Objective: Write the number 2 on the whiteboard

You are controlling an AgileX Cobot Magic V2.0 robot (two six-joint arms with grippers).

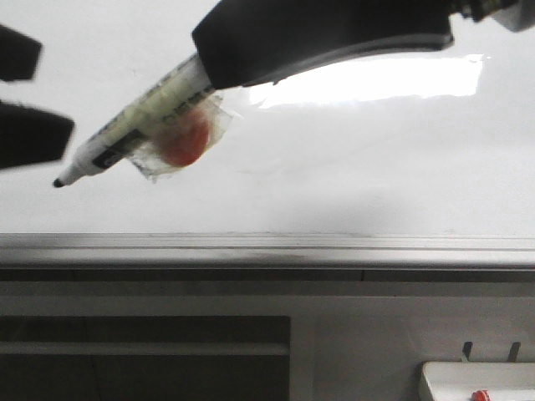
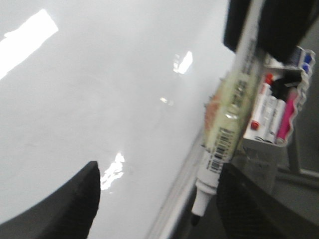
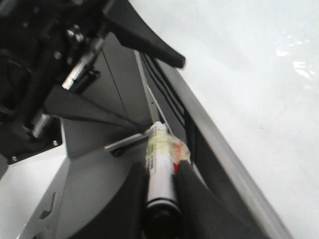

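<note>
The right tool [image 1: 205,71] reaches in from the upper right, slanting down to the left, and is clamped on one marker [image 1: 134,125] whose black tip points down-left, just off the whiteboard [image 1: 376,167]. Clear tape with an orange-red patch [image 1: 185,138] wraps the marker barrel. A barcode label shows on the barrel; its print is unreadable. The left tool [image 2: 157,204] hangs at the left edge, fingers spread wide and holding nothing. The board shows no written digit.
</note>
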